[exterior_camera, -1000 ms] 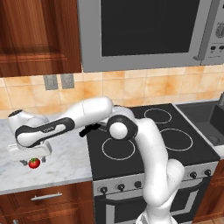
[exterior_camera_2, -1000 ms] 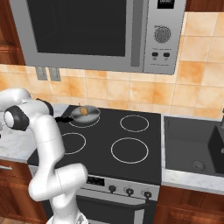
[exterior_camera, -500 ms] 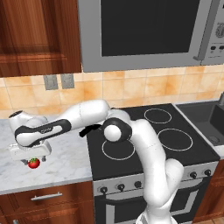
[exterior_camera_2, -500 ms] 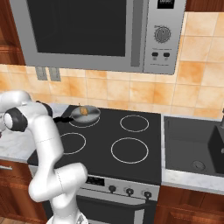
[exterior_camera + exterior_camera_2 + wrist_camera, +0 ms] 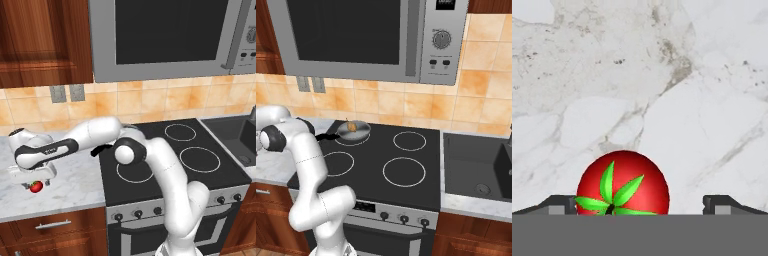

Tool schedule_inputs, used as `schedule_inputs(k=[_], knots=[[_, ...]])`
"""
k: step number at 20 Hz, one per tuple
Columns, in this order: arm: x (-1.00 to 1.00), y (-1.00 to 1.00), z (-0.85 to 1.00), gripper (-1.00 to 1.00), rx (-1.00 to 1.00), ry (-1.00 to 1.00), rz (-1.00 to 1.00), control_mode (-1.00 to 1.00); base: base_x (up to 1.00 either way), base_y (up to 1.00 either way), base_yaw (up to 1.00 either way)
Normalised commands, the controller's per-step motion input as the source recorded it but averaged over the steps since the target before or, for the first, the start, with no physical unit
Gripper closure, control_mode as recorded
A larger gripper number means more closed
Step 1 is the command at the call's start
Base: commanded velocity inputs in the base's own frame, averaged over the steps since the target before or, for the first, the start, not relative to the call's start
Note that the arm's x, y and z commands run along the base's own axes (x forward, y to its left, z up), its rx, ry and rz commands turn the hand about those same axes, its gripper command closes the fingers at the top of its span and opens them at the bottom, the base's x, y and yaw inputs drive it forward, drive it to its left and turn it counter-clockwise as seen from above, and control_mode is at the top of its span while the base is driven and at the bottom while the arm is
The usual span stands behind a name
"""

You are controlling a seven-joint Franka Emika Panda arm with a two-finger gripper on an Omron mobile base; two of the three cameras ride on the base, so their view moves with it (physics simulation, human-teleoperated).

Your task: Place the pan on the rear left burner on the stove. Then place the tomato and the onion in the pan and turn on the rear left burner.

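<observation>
Two dark fingertips [image 5: 559, 204] of your claw [image 5: 647, 205] stand spread as wide as they go, low over the marble tabletop [image 5: 662, 90]. In the hand view the tomato [image 5: 623, 183] sits between them, closer to the left tip than the right, with its green stem cap facing the camera. Clear marble shows between the tomato and the right tip. On the left side the red skin comes right up beside the tip, and you cannot tell whether they touch. Nothing is pinched; the tomato rests on the marble.

From the left base view, you see the claw [image 5: 36, 179] at the end of the arm, reaching far out over the tabletop [image 5: 75, 185] to the left of the stove [image 5: 170, 165], with the tomato [image 5: 35, 186] directly under it. The fingertips show below the hand's white body there, on either side of the tomato, so their wide spread can be seen from that side.

In the right base view the pan [image 5: 353, 130] sits on the rear left burner [image 5: 351, 140], its black handle pointing left toward the arm, and the onion [image 5: 352, 127] lies inside it. In the left base view the arm's upper link and elbow hide the pan and the rear left burner, apart from what looks like the tip of the black handle showing at the link's lower edge. The bottom of the tomato is cut off in the hand view.
</observation>
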Motion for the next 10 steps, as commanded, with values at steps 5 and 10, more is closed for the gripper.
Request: schedule_inputs(k=[5,10], knots=[[0.03,0.06,-0.22,1.0,0.0,0.0,0.0,-1.0,0.0,0.0,0.0],[0.02,0.08,-0.09,1.0,0.0,0.0,0.0,-1.0,0.0,0.0,0.0]])
